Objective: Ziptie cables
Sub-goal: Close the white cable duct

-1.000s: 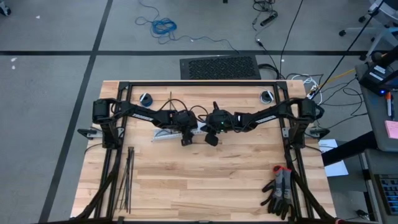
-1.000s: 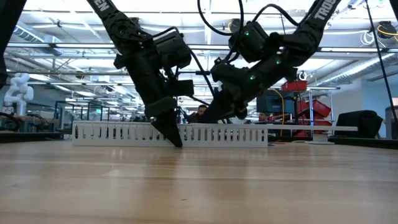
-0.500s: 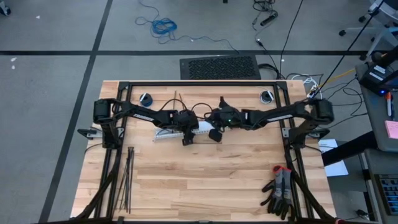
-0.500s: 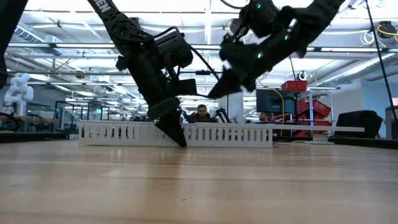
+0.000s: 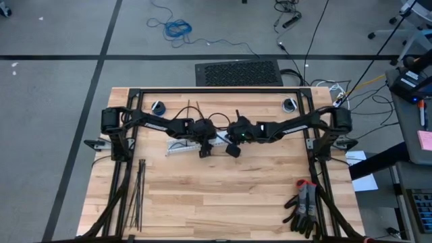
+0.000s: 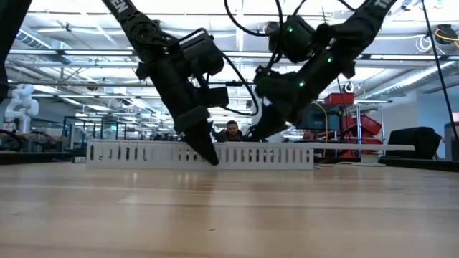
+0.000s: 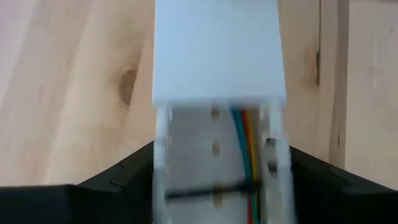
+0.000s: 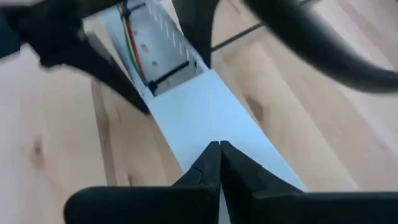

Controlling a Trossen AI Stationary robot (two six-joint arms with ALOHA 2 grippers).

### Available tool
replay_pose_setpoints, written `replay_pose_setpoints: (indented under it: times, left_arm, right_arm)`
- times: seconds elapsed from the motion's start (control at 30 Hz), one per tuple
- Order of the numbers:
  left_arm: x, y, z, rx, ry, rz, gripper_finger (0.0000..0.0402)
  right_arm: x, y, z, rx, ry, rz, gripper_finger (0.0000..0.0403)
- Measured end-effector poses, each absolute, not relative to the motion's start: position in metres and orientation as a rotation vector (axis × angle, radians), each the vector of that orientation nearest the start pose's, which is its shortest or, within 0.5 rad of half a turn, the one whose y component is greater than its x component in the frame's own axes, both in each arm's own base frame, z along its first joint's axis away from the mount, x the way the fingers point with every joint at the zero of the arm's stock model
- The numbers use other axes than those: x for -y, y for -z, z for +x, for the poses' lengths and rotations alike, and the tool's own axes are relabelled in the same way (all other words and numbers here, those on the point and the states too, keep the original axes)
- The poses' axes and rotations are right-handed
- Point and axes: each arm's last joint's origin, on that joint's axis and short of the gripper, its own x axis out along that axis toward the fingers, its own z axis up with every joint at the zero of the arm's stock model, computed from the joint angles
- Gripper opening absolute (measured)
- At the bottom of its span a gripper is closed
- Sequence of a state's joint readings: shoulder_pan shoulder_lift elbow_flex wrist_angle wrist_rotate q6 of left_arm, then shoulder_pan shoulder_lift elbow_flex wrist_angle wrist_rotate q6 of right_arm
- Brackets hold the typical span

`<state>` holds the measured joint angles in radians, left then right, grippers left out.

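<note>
A white slotted channel [image 5: 185, 145] lies on the table's far middle. Inside it run thin green, red and yellow cables [image 7: 244, 146], crossed by at least two black zipties [image 7: 205, 194]. A white lid [image 7: 217, 50] covers part of the channel. My left gripper [image 7: 219, 148] points down at the channel's middle [image 5: 204, 151]. My right gripper [image 8: 219, 144] is shut, slanting down over the lid [image 5: 232, 150] just right of the left one. Spare zipties [image 5: 138, 196] lie in a bundle near the table's left edge. My left gripper straddles the channel from above, one finger [image 7: 127, 177] against each outer side wall [image 7: 158, 134], where the lid ends. The channel rests flat on the table. My right gripper's shut tips stand over the lid [image 8: 205, 118], slanting down from the right; whether they touch it I cannot tell.
A pair of dark gloves [image 5: 302, 208] lies at the near right corner. Two small round fittings [image 5: 158, 106] [image 5: 289, 104] sit near the far edge. A ziptie's loose tail [image 8: 239, 32] sticks out beside the channel. Bare wood spreads across the near half.
My right gripper rose off the channel and swung slightly toward the far edge, then came back down to the channel's top just right of the left gripper, shut throughout. My left gripper has stayed on the channel.
</note>
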<state>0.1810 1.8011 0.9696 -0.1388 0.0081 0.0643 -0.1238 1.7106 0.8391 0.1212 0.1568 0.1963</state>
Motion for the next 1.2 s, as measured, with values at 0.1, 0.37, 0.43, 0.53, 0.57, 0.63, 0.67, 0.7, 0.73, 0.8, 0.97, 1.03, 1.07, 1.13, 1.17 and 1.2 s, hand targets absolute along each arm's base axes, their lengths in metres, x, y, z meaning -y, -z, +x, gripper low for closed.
replay_pose_setpoints:
  times: [0.1,0.37,0.43,0.53,0.57,0.63,0.67,0.7,0.73,0.8,0.97,1.03,1.07,1.13,1.17,1.2]
  left_arm:
    - [-0.062,-0.143,0.341,-0.955,-0.132,-0.036,0.0270]
    - [-0.063,-0.143,0.341,-0.943,-0.143,-0.041,0.0260]
    - [-0.062,-0.142,0.341,-0.944,-0.150,-0.050,0.0246]
    - [-0.062,-0.141,0.339,-0.947,-0.154,-0.057,0.0227]
    - [-0.062,-0.141,0.338,-0.954,-0.155,-0.061,0.0224]
    - [-0.062,-0.140,0.337,-0.968,-0.160,-0.072,0.0222]
    - [-0.062,-0.140,0.337,-0.974,-0.161,-0.075,0.0221]
    - [-0.061,-0.140,0.336,-0.980,-0.161,-0.076,0.0220]
    - [-0.061,-0.140,0.336,-0.980,-0.162,-0.076,0.0220]
    - [-0.061,-0.140,0.336,-0.982,-0.161,-0.075,0.0219]
    - [-0.062,-0.137,0.338,-0.966,-0.152,-0.058,0.0218]
    - [-0.061,-0.135,0.339,-0.966,-0.150,-0.052,0.0218]
    - [-0.060,-0.134,0.339,-0.965,-0.147,-0.055,0.0218]
    - [-0.059,-0.133,0.339,-0.969,-0.141,-0.051,0.0218]
    - [-0.058,-0.132,0.339,-0.971,-0.141,-0.053,0.0218]
    - [-0.058,-0.132,0.339,-0.973,-0.141,-0.054,0.0219]
  right_arm:
    - [0.048,-0.142,0.335,-0.702,0.334,0.204,0.0000]
    - [0.048,-0.138,0.337,-0.688,0.325,0.214,0.0000]
    - [0.047,-0.138,0.338,-0.685,0.312,0.218,0.0000]
    - [0.047,-0.137,0.338,-0.688,0.304,0.221,0.0000]
    - [0.048,-0.137,0.338,-0.688,0.304,0.222,0.0000]
    - [0.048,-0.137,0.338,-0.689,0.300,0.225,0.0000]
    - [0.048,-0.137,0.338,-0.689,0.299,0.225,0.0000]
    - [0.047,-0.137,0.338,-0.686,0.298,0.226,0.0000]
    - [0.047,-0.137,0.338,-0.680,0.295,0.226,0.0000]
    - [0.047,-0.138,0.340,-0.651,0.258,0.240,0.0000]
    - [0.044,-0.136,0.359,-0.591,0.148,0.266,0.0000]
    - [0.045,-0.130,0.369,-0.617,0.145,0.265,0.0000]
    - [0.045,-0.128,0.375,-0.617,0.137,0.264,0.0000]
    - [0.046,-0.122,0.382,-0.632,0.122,0.261,0.0000]
    - [0.046,-0.121,0.384,-0.639,0.123,0.262,0.0000]
    - [0.046,-0.120,0.386,-0.644,0.126,0.262,0.0000]
